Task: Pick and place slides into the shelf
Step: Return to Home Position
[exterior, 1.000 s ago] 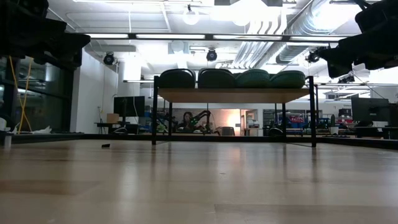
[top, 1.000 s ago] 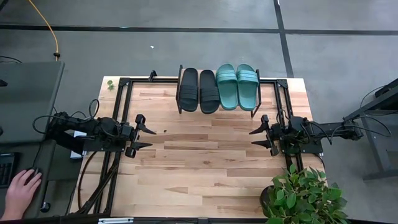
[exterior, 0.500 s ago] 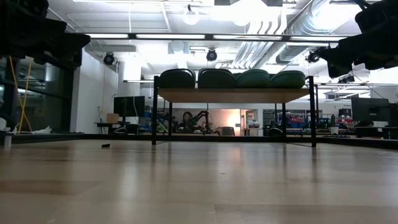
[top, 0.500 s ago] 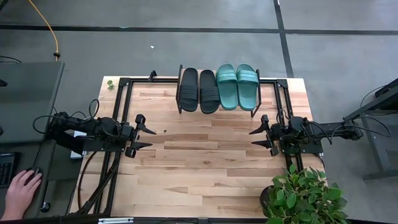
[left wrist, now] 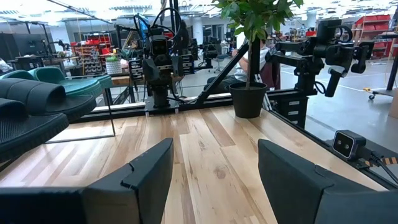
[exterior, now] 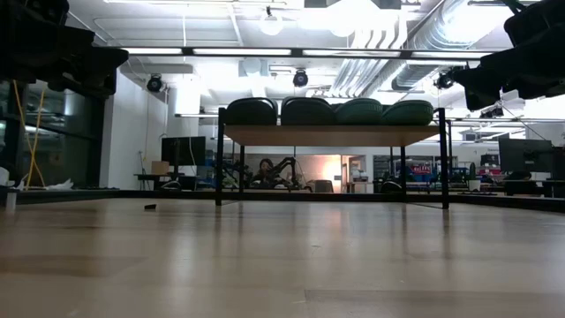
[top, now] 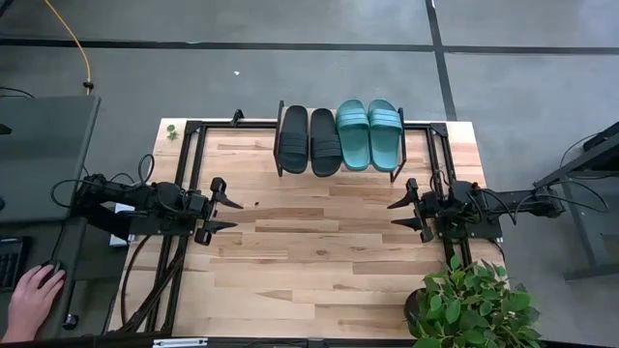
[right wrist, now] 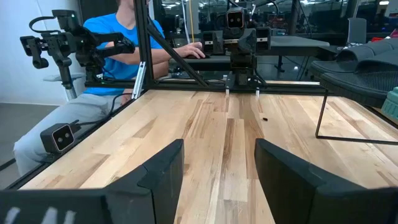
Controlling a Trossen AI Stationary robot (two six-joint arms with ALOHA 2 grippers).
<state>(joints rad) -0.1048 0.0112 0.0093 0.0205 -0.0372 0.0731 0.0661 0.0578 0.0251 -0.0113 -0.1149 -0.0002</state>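
Two black slides (top: pixel 309 141) and two teal-green slides (top: pixel 368 134) lie side by side, soles down, on the shelf (top: pixel 338 166), a low rack at the table's far edge; the low view shows them on its plank top (exterior: pixel 331 134). My left gripper (top: pixel 230 215) is open above the table's left part, fingers pointing right. My right gripper (top: pixel 397 214) is open above the right part, fingers pointing left. Both are well short of the shelf and hold nothing. Each wrist view shows open fingers (left wrist: pixel 149 174) (right wrist: pixel 163 168) over bare wood.
A potted plant (top: pixel 472 304) stands at the table's near right corner. A black frame (top: pixel 193 145) runs along the table's edges. A person's hand (top: pixel 29 295) rests on a mouse left of the table, and a person in blue (right wrist: pixel 118 56) sits beyond the left side.
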